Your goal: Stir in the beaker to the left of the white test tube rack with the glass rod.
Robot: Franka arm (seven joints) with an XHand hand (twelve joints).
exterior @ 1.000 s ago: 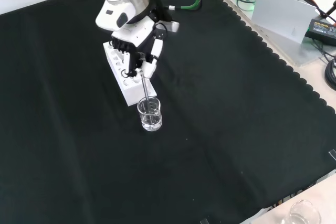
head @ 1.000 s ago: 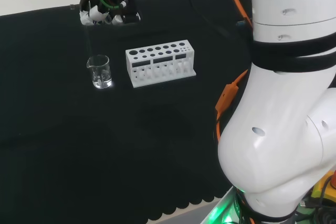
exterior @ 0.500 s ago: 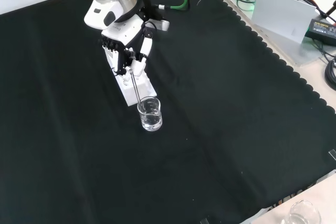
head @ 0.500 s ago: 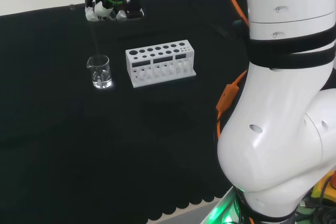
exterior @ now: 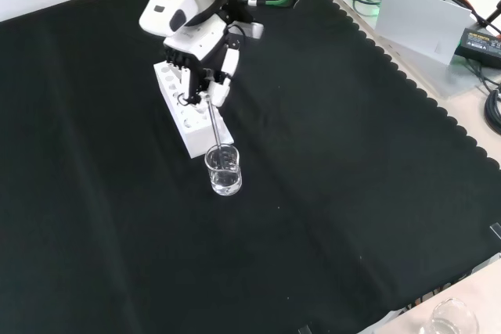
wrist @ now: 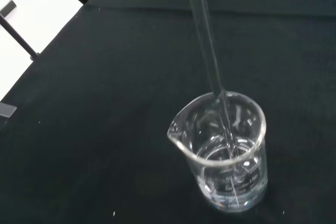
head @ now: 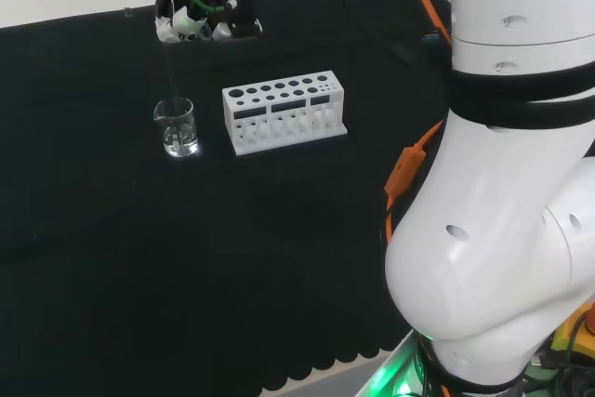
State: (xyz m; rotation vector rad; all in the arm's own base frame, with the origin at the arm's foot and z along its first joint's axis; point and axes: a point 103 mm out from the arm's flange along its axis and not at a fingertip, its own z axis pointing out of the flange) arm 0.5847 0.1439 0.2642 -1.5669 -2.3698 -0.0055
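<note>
The glass rod is pinched between the curled fingers of the hand, seen in the front view above the white test tube rack, part of which is hidden behind the hand. The rod slants down into the beaker, which stands just beside the rack's end, well in from the cloth's edges. In the wrist view the rod's lower end is seen inside the beaker, in clear liquid; its tip is hard to make out through the glass. In the head view the rod is barely visible.
</note>
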